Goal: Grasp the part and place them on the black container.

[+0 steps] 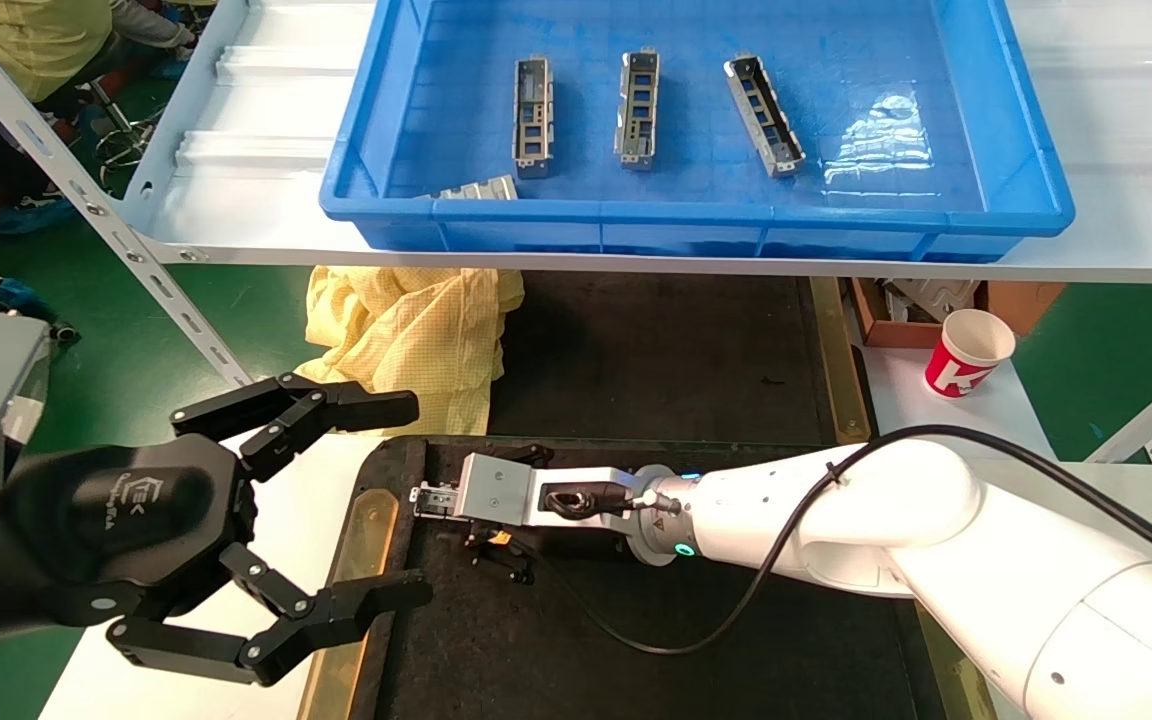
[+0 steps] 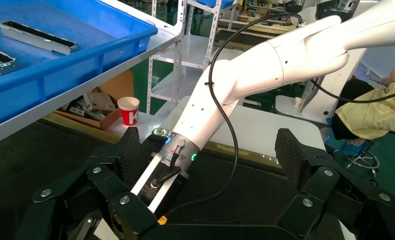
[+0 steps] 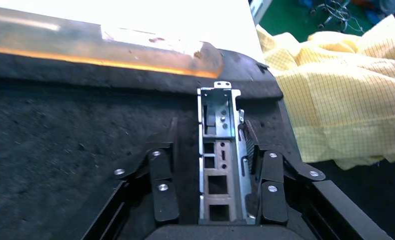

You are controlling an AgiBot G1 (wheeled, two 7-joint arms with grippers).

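Observation:
One part (image 3: 219, 150), a grey metal channel with rectangular cut-outs, lies lengthwise between the fingers of my right gripper (image 3: 220, 145), which is open around it. That gripper (image 1: 436, 500) sits low over the far-left corner of the black container (image 1: 636, 640); only the part's end (image 1: 428, 497) shows there. Three more parts (image 1: 532, 116) (image 1: 638, 108) (image 1: 764, 114) lie in the blue bin (image 1: 696, 215), and another (image 1: 481, 189) leans at its front wall. My left gripper (image 1: 406, 500) hangs open just left of the container, holding nothing.
The blue bin stands on a white shelf (image 1: 236, 240) above and behind the container. A yellow cloth (image 1: 406, 330) lies behind the container's left corner. A red and white paper cup (image 1: 968, 352) stands to the right. Brass strips (image 1: 361, 560) line the container's sides.

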